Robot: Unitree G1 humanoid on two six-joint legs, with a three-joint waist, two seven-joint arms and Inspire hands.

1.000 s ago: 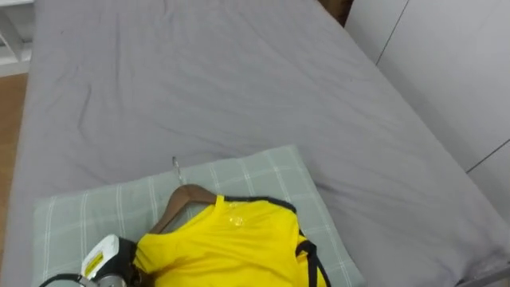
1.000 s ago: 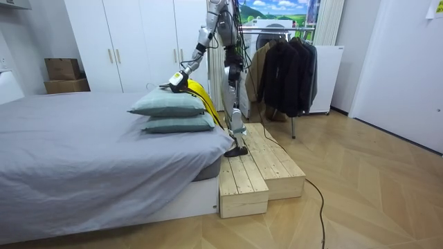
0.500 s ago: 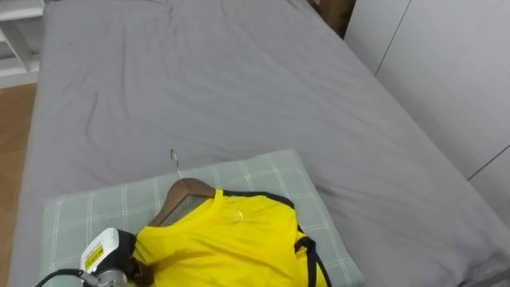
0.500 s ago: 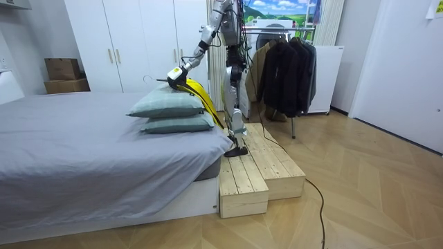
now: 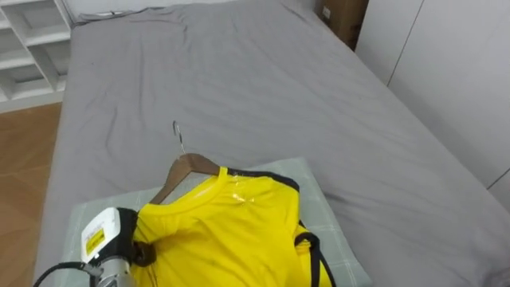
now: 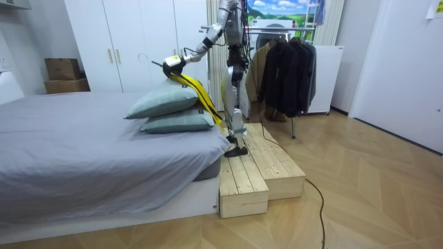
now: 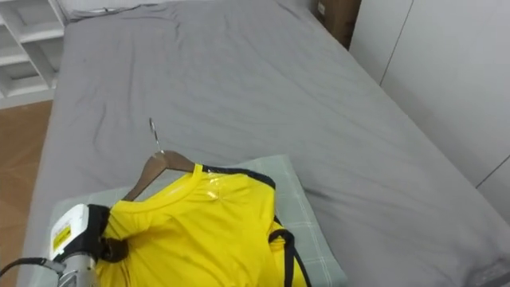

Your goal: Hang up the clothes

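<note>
Evidently mid-carry: the left hand [image 5: 127, 249] seems clamped on the yellow shirt [image 5: 231, 231] and its wooden hanger [image 5: 185, 169], above the pillows [image 6: 165, 102]. Next, I judge, it must turn toward the clothes rack [image 6: 277, 23].

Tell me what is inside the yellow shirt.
A wooden hanger: its metal hook and one arm stick out at the collar of the yellow shirt. The cloth covers the rest of it, and how the left hand grips at the shirt's shoulder.

Shirt [image 5: 223, 235] on hanger [image 5: 188, 167] over pillow [image 5: 320, 203] (atop bed [image 5: 239, 80]).
</note>
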